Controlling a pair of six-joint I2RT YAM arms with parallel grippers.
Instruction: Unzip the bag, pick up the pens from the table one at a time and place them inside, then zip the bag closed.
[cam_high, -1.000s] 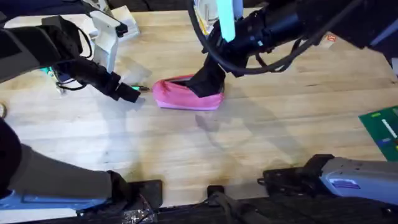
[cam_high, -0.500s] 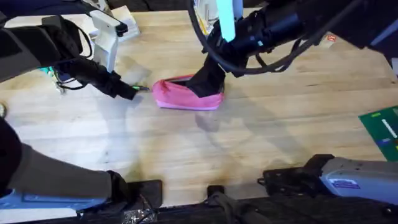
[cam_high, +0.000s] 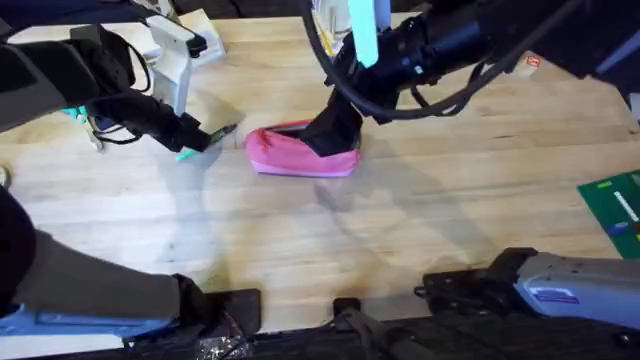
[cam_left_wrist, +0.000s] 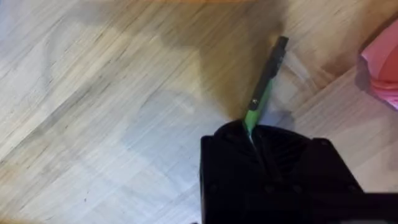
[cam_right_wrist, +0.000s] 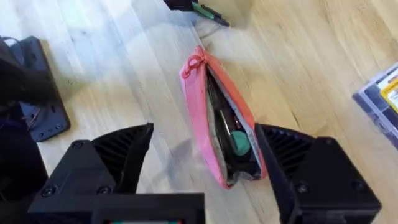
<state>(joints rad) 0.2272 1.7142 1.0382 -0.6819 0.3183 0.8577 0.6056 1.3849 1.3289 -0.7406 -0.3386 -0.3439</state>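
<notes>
Overhead: left jaws pinching pen, tip pointing right toward bag; right jaws spread, straddling its open mouth.

Even, fairly bright light from above falls on the pale plank-grained wooden worktop, where soft grey arm shadows spread toward 5 o'clock of the soft pink fabric pouch. In the left wrist view a broad dark shadow lies at 12 o'clock, and the grain looks slightly soft.

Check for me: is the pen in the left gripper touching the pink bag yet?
Apart. The overhead view shows bare table between the pen tip and the bag; the left gripper holds the pen short of it.
</notes>
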